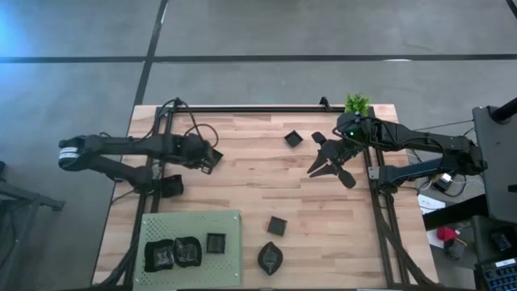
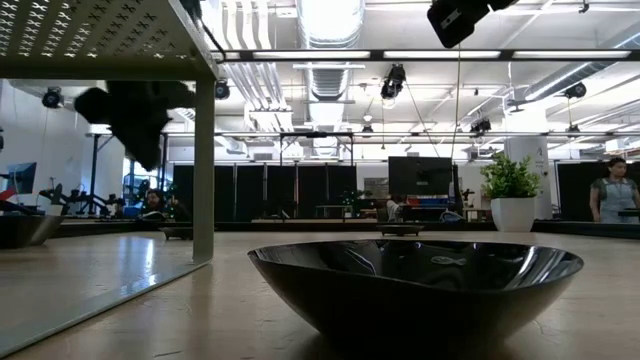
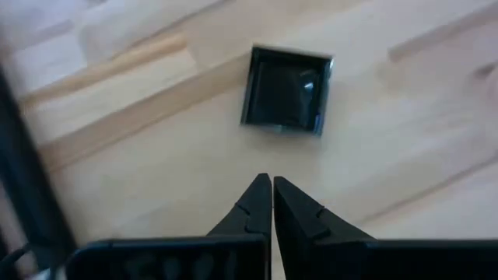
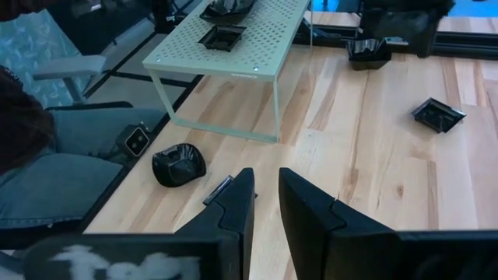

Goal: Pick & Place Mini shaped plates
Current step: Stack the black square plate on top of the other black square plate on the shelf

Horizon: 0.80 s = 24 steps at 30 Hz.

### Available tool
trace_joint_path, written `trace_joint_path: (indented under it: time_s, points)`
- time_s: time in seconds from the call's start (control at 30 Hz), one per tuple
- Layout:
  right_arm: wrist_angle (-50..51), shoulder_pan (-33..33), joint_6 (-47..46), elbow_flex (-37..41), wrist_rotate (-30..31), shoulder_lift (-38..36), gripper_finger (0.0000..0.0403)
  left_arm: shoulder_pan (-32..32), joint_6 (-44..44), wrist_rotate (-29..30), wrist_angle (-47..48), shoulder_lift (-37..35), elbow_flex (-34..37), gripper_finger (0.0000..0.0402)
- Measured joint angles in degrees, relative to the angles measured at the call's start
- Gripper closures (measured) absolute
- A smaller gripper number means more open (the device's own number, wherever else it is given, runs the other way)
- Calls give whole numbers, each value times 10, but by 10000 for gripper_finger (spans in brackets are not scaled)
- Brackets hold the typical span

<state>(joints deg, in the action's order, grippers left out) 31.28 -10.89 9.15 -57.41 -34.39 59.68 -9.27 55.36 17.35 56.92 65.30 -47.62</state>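
Both grippers hold nothing: the left gripper (image 3: pixel 271 194) hangs closed near a small black square dish (image 3: pixel 286 91), the right gripper (image 4: pixel 265 204) slightly parted mid-tabletop.

Black plates (image 1: pixel 215 242) — pale green perforated stand (image 1: pixel 194 220).
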Motion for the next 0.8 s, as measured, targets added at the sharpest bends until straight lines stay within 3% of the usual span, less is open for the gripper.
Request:
trace_joint_path:
  time_s: [0.23, 0.53, 0.8]
  points:
    - [-2, 0, -2, 0, 0, 0, 346, -29, -40, -2, -63, 45, 0, 384]
    - [-3, 0, -25, 0, 0, 0, 346, -55, -45, -4, -68, 93, 0, 309]
    - [-3, 0, -32, 0, 0, 0, 346, -70, -61, -1, -110, 150, 0, 303]
